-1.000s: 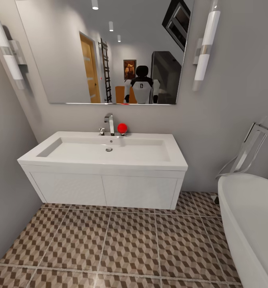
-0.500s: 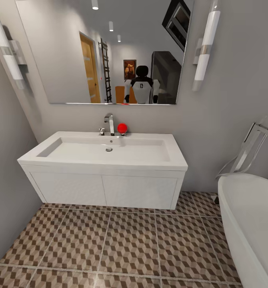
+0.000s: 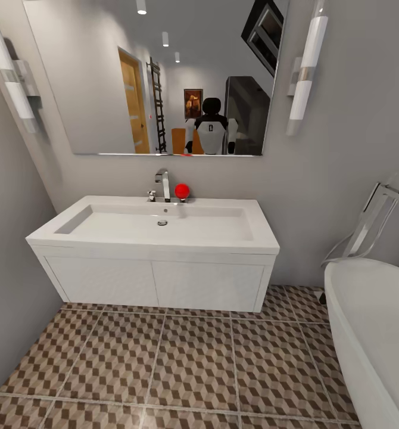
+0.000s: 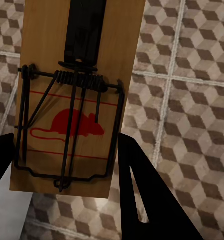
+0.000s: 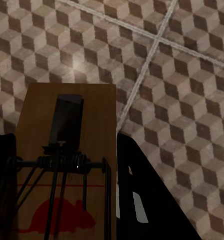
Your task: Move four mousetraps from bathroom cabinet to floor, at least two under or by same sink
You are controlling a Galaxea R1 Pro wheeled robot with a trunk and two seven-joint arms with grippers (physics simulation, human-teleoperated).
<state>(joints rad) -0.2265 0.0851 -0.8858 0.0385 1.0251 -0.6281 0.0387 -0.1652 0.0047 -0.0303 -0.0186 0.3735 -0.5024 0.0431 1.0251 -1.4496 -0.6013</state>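
The bathroom floor [image 3: 193, 363], tiled in a brown, beige and cream cube pattern with pale grout lines, spreads across the lower part of the head view and lies behind both wrist views. Above it, the bathroom sink [image 3: 155, 244] hangs on the grey wall, a long white box-shaped basin with two flat fronts below and open floor underneath. A wide mirror [image 3: 158, 77] is mounted over the sink and reflects the robot's dark head and white trunk, a brown door and ceiling lights. Tall white wall lamps [image 3: 306, 74] stand at either side of the mirror. At the right edge of the head view curves the white rim of a bathtub [image 3: 372, 333], with a chrome fitting [image 3: 372, 223] above it. On the back ledge of the sink stands a small chrome faucet [image 3: 163, 185], with a red ball [image 3: 181, 190] just beside it.

In the left wrist view, the left hand [image 4: 66, 185] is clenched on a mousetrap [image 4: 76, 95]: a brown wooden board with dark wire spring and bar and a red mouse print, held between the two dark fingers [image 4: 142, 200] above the tiles. In the right wrist view, the right hand [image 5: 61, 200] grips another mousetrap [image 5: 66, 165] the same way, its board sitting between the dark fingers [image 5: 142, 200], over the floor.
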